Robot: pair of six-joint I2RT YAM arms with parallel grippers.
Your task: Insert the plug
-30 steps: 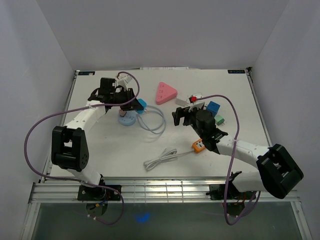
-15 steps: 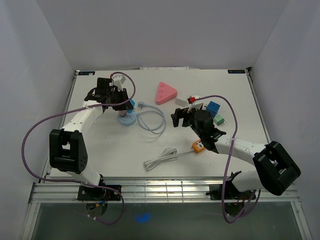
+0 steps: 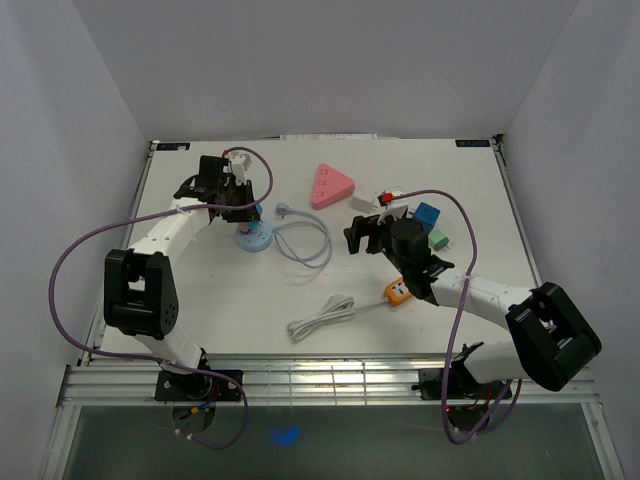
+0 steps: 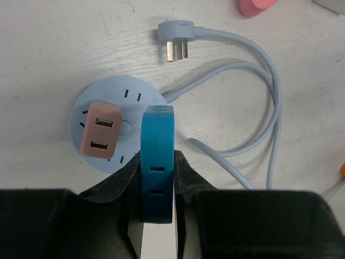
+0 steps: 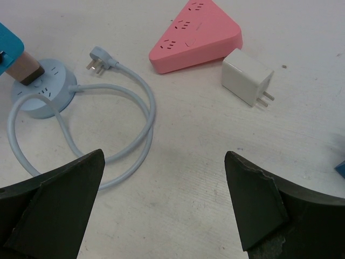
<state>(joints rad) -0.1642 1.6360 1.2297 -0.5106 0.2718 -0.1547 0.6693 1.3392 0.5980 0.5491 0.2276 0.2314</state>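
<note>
My left gripper (image 4: 157, 181) is shut on a blue plug adapter (image 4: 157, 156), held on edge over the near right rim of a round light-blue socket hub (image 4: 135, 100). Whether the adapter touches the hub cannot be told. A peach USB adapter (image 4: 101, 129) sits plugged into the hub's left side. In the top view the left gripper (image 3: 243, 205) is over the hub (image 3: 258, 240) at the table's back left. My right gripper (image 5: 164, 156) is open and empty above bare table, right of the hub's grey cable (image 5: 145, 116); it shows in the top view (image 3: 362, 232) near the middle.
A pink triangular power strip (image 3: 332, 185) lies at the back centre, with a white charger (image 5: 247, 77) beside it. Blue (image 3: 428, 215) and green (image 3: 438, 240) adapters lie on the right. An orange adapter (image 3: 397, 291) with a coiled white cable (image 3: 322, 318) lies near the front.
My left gripper has carried the blue adapter leftwards from beside the hub to over it. The right arm has barely moved.
</note>
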